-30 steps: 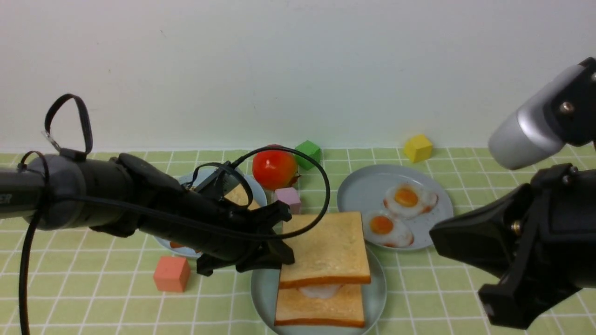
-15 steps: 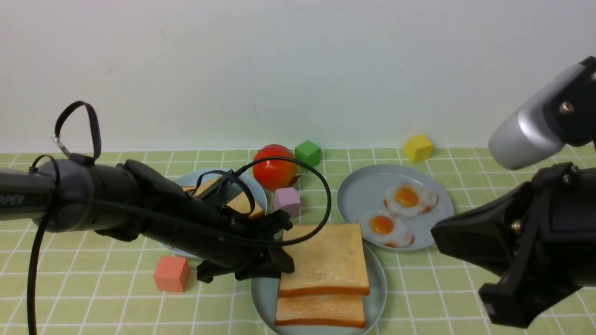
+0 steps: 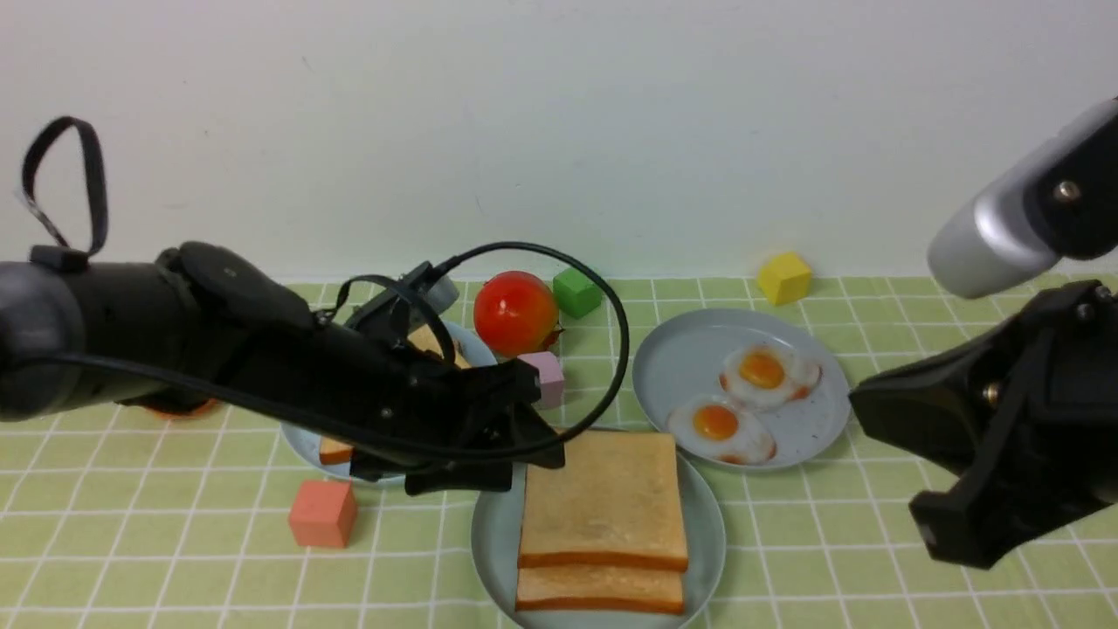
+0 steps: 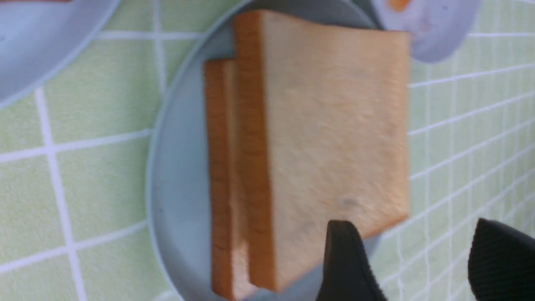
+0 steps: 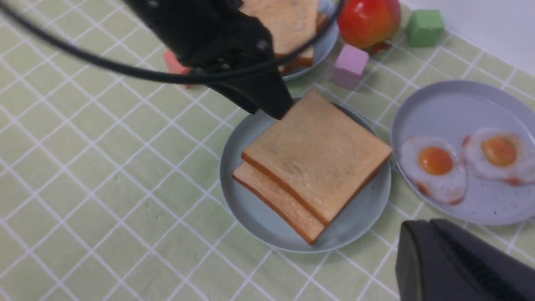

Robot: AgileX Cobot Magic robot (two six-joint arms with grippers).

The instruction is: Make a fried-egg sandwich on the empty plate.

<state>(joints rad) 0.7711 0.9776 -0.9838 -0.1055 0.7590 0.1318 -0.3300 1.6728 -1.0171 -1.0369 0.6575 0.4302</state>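
The fried-egg sandwich [image 3: 603, 498] lies on the pale grey-blue plate [image 3: 489, 542] at the front centre. Its top toast slice sits on the bottom slice [image 3: 598, 592], shifted a little to the back, and the egg between them is hidden. It also shows in the left wrist view [image 4: 330, 133] and the right wrist view [image 5: 317, 159]. My left gripper [image 3: 534, 467] is open and empty at the sandwich's back left corner, its fingers [image 4: 347, 259] wide apart. My right gripper [image 3: 873, 419] is shut and empty, off to the right of the plate [image 5: 355, 225].
A blue plate [image 3: 664, 358] with two fried eggs [image 3: 721, 424] stands back right. Another blue plate [image 3: 301, 445] with toast slices lies under my left arm. A tomato [image 3: 515, 313], green cube [image 3: 576, 291], pink cube [image 3: 550, 376], yellow cube [image 3: 783, 277] and salmon cube [image 3: 321, 514] lie around.
The top slice came down onto the egg and bottom slice. My left gripper let go of it and drew back and up. The right arm shifted slightly to the right.
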